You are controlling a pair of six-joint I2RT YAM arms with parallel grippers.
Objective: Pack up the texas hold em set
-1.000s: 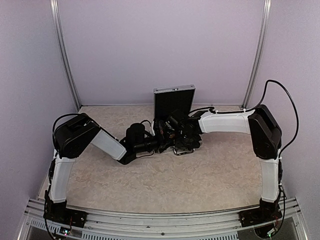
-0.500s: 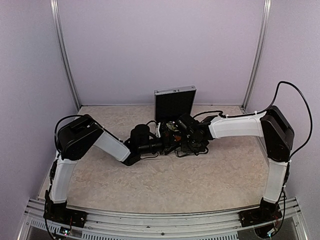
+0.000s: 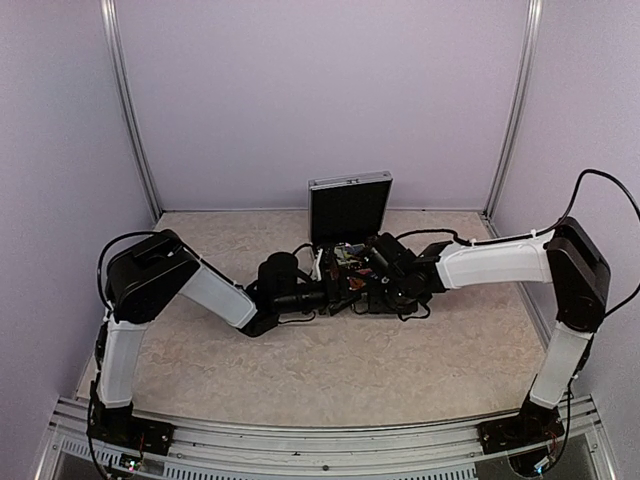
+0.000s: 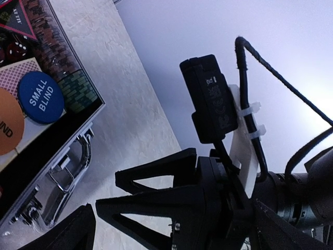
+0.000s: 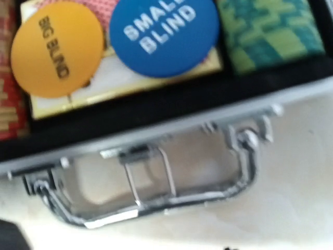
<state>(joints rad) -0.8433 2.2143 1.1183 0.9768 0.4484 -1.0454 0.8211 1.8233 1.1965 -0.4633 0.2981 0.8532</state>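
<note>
The texas hold em set's silver case (image 3: 349, 207) lies open at mid-table, its lid upright. In its black tray lie an orange "BIG BLIND" disc (image 5: 56, 48), a blue "SMALL BLIND" disc (image 5: 163, 32), green chips (image 5: 268, 32), red chips (image 4: 50, 46) and a dark triangular marker (image 4: 17, 22). The chrome handle (image 5: 156, 200) points toward me. My left gripper (image 3: 337, 287) is wide open at the case's front left. My right gripper (image 4: 108, 192) hovers over the table beside the handle, jaws apart and empty. Its own fingers barely show in the right wrist view.
Both wrists crowd the case's front edge, with the right wrist's camera and cable (image 4: 212, 99) close ahead of the left gripper. Bare marbled tabletop (image 3: 330, 370) stretches toward the arm bases. Lilac walls and metal posts (image 3: 130, 110) enclose the sides and back.
The right arm has drawn back to the right, its elbow swinging outward, and its jaws have parted. The left gripper has edged slightly right, staying wide open.
</note>
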